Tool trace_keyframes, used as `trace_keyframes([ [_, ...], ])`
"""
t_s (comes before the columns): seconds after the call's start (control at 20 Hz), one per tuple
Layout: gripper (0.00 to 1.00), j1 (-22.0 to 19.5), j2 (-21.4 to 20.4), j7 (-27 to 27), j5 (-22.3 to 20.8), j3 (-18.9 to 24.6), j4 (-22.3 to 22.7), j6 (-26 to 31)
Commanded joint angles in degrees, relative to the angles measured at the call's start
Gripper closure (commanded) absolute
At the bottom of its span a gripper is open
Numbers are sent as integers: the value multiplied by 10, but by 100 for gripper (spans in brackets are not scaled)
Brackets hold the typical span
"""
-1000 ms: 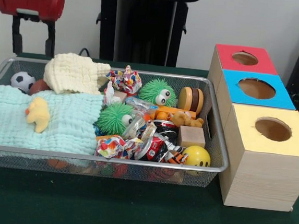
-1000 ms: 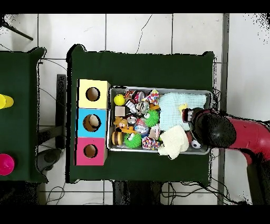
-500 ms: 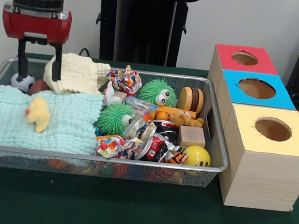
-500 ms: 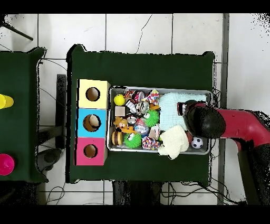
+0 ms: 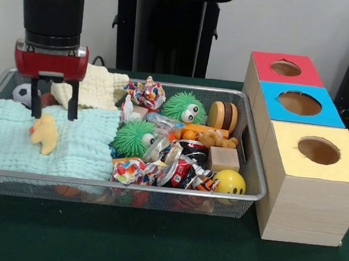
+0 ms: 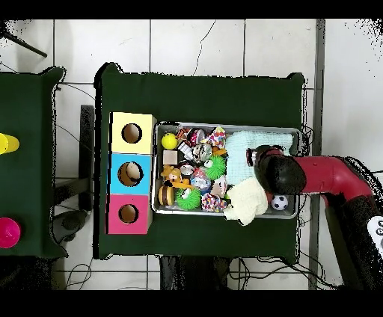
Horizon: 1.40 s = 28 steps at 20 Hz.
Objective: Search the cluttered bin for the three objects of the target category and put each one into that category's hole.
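My gripper (image 5: 53,115) hangs open over the left part of the wire bin (image 5: 127,187). Its two black fingers (image 5: 37,101) straddle the air just above and behind a yellow plush duck (image 5: 44,134), not touching it. The duck lies on a light-blue cloth (image 5: 75,149). Three hole boxes stand right of the bin: red (image 5: 286,68), blue (image 5: 300,103) and yellow (image 5: 318,150). In the overhead view the arm's wrist (image 6: 278,173) covers the gripper and the duck.
A cream cloth (image 5: 96,84) and a soccer ball (image 5: 23,93) lie behind the gripper. The bin's right half holds two green fuzzy balls (image 5: 184,107), a yellow smiley ball (image 5: 230,182), a wooden block (image 5: 223,159), a burger toy (image 5: 223,115) and crumpled wrappers (image 5: 137,171).
The gripper has come down from above the bin's back left corner and moved forward over the light-blue cloth, ending just above the duck. It stays open.
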Motion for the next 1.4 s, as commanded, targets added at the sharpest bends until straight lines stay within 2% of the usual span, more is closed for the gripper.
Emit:
trace_keyframes([
  [0.05, 0, -9, 59, -120, -64, 11, -25, -8],
  [0.4, 0, -15, 74, -93, -75, 8, -8, -15],
  [1.1, 0, -27, 69, -133, -82, 23, -12, 4],
  [1.4, 0, -28, 43, -157, -73, 34, -11, 29],
])
